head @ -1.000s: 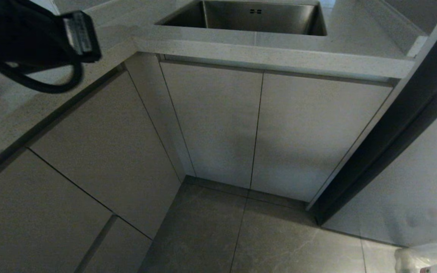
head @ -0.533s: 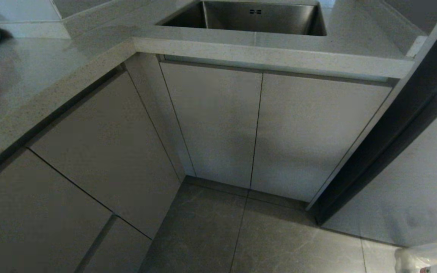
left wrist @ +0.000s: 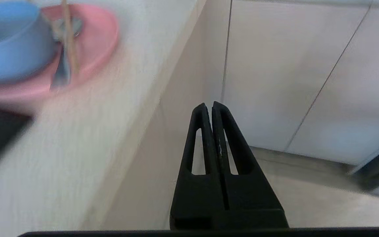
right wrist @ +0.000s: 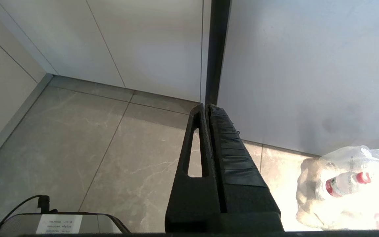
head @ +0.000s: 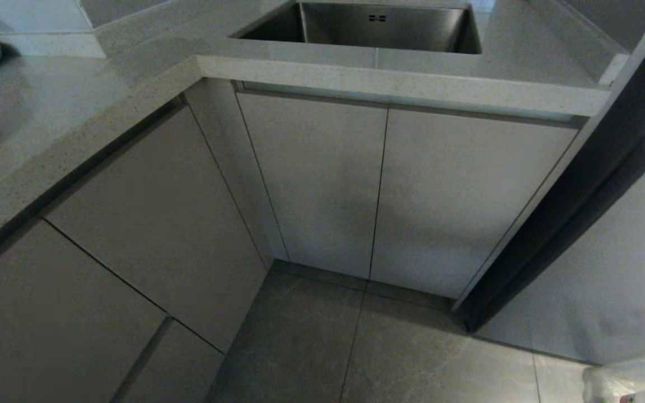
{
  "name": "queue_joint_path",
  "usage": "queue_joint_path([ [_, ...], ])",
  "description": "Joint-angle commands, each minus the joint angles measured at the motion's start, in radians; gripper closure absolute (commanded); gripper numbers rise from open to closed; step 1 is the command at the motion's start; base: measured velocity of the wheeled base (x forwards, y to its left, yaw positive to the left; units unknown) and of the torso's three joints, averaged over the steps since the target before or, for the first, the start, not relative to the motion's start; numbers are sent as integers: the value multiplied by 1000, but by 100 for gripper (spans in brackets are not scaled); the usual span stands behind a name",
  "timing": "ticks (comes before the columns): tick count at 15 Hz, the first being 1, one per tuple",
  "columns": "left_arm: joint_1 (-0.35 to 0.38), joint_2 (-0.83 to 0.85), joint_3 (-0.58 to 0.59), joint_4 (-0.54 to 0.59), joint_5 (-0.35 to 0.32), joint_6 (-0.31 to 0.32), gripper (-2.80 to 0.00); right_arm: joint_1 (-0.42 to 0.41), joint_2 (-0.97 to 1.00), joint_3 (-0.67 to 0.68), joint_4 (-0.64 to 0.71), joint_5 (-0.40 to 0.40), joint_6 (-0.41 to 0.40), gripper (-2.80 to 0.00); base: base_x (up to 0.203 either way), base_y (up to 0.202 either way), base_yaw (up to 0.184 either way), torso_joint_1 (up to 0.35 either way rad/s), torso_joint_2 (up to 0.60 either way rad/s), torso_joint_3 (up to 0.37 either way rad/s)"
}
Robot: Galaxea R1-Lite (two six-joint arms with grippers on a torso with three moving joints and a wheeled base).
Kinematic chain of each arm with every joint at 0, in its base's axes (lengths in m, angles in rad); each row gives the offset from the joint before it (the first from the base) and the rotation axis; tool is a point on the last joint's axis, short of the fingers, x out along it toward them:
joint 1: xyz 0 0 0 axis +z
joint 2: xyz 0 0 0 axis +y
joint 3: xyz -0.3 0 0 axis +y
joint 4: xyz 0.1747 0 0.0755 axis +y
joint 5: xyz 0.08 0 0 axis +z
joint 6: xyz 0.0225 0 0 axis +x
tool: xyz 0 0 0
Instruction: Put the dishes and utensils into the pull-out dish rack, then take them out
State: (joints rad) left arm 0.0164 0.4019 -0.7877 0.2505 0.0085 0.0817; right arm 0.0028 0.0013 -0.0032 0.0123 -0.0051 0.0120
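A: Where are the dishes right now?

B: Up on the counter (left wrist: 87, 138). The pink plate (left wrist: 94, 36) lies flat there, and the blue bowl (left wrist: 8, 39) sits on it. The spoon (left wrist: 62, 67) and the chopsticks (left wrist: 68, 36) lie on the plate too, just beside the bowl.

A: And the pull-out rack?

B: I can't see it — every cabinet front (head: 311, 179) below the counter is shut, so I think the rack is tucked away behind one of them.

A: What are the robot's grippers doing?

B: The left gripper (left wrist: 208, 107) has its fingers pressed together with nothing in them. It hangs off the counter's edge, pointing at the cabinets and the floor (right wrist: 87, 148). The right gripper (right wrist: 206, 108) is pressed together too, empty, high over the floor, with a plastic bag (right wrist: 350, 184) well below and off to the right.

A: So which step is this?

B: I'd guess the end — the things look taken out and set back, and the rack pushed in. It could also be the very start; I can't be sure.

A: What comes next?

B: If it's done, just rest the arms. If not, a gripper must open, catch the top edge of the right door, and pull it out.
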Motion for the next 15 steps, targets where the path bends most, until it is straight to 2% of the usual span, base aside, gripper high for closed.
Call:
queue_joint_path([
  [1,18,-169,172,-12,45,6,0,0,0,0,0,-1,-1,0,0,0,0,0,0,0],
  [2,10,-184,231,-19,80,-4,0,0,0,0,0,1,0,0,0,0,0,0,0,0],
  [5,-4,-287,411,-63,127,-14,0,0,0,0,0,0,0,0,0,0,0,0,0,0],
  [8,-8,-390,593,-108,145,9,0,0,0,0,0,0,0,0,0,0,0,0,0,0],
  [10,-13,-397,727,-229,90,17,0,0,0,0,0,0,0,0,0,0,0,0,0,0],
  [11,-15,-399,775,-316,45,19,0,0,0,0,0,-1,0,0,0,0,0,0,0,0],
  [12,-14,-400,789,-347,16,21,0,0,0,0,0,1,0,0,0,0,0,0,0,0],
  [15,-13,-400,783,-231,-62,92,0,0,0,0,0,0,0,0,0,0,0,0,0,0],
])
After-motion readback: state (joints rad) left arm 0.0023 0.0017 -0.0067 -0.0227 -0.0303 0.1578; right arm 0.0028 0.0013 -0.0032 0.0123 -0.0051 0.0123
